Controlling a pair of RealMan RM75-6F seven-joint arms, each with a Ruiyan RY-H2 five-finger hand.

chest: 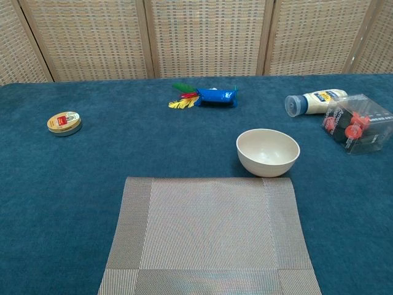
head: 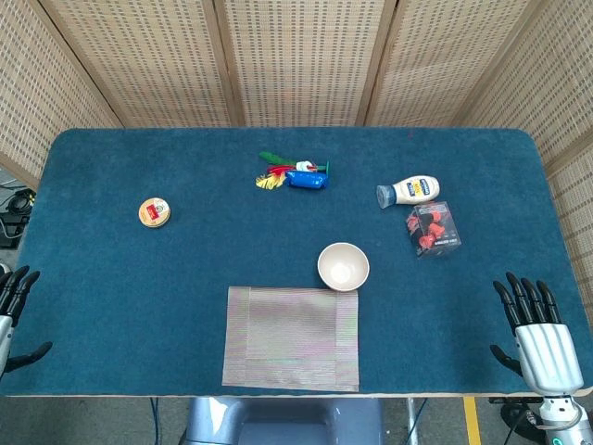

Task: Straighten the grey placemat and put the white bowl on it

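I see one grey placemat (head: 291, 337) lying flat at the near edge of the blue surface (head: 111, 287), one white bowl (head: 344, 266) upright, touching its far right corner. My left hand (head: 13, 311) and right hand (head: 542, 338) rest at the sides, fingers spread, holding nothing.

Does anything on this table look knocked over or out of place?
Yes. The mayonnaise bottle lies on its side near the far right, beside a clear box sitting crooked. The white bowl stands just off the grey placemat, by its far right corner. Nothing looks spilled or broken.
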